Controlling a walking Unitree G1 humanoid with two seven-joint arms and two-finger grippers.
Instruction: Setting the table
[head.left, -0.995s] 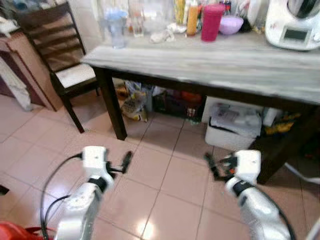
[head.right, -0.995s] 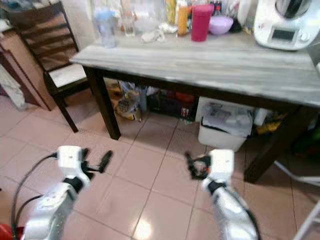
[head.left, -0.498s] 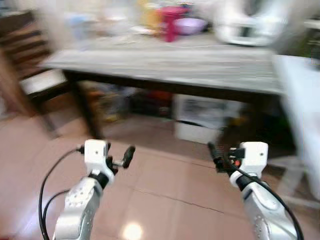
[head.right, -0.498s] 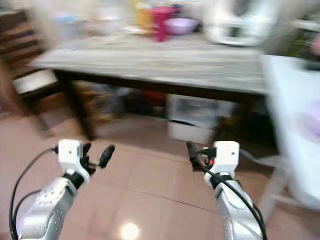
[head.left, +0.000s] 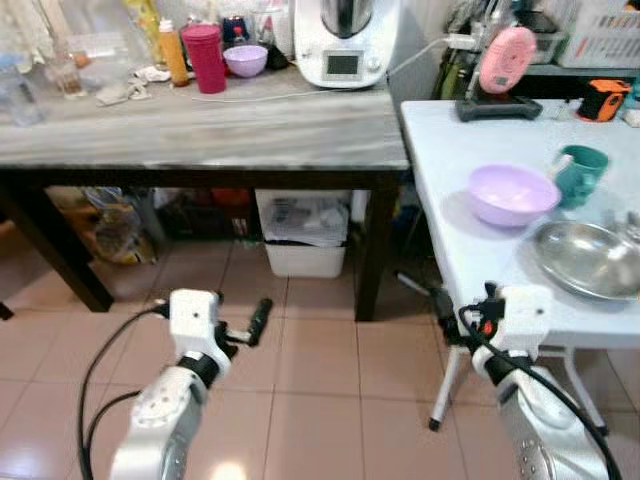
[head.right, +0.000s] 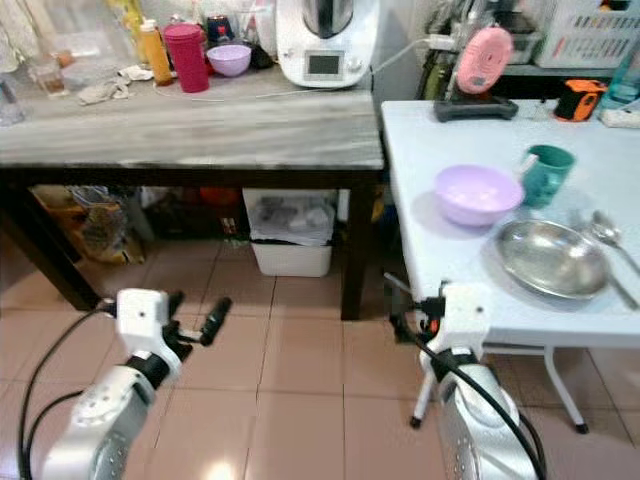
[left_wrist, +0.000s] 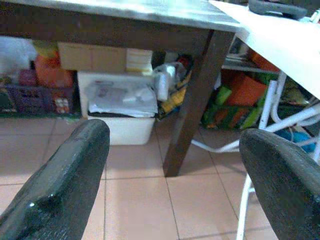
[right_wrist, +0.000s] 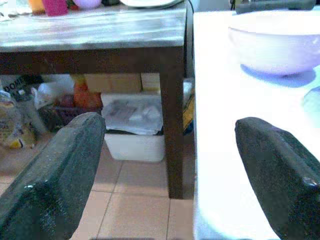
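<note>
Fingers on both my arms stood wide apart and held nothing: my left gripper (head.left: 258, 322) hung at about table height over the tiled floor (head.left: 310, 380), and my right gripper (head.right: 398, 318) hung just beside the near edge of the white worktop (head.left: 450, 180). On that worktop, to my right, sat a purple bowl (head.left: 513, 194), a green mug (head.left: 581, 172) just right of it, and a steel bowl (head.right: 551, 257) nearer to me. A spoon (head.right: 607, 234) lay right of the steel bowl. At the far end stood a pink appliance (head.left: 505, 62) on a dark base. To the left ran a grey wooden worktop (head.left: 200, 120) with dark legs, carrying a white kitchen machine (head.left: 345, 40), a red cup (head.left: 207, 58), a small purple bowl (head.left: 245, 60) and an orange bottle (head.left: 176, 52). A white bin (head.left: 300, 232) sat under it.
</note>
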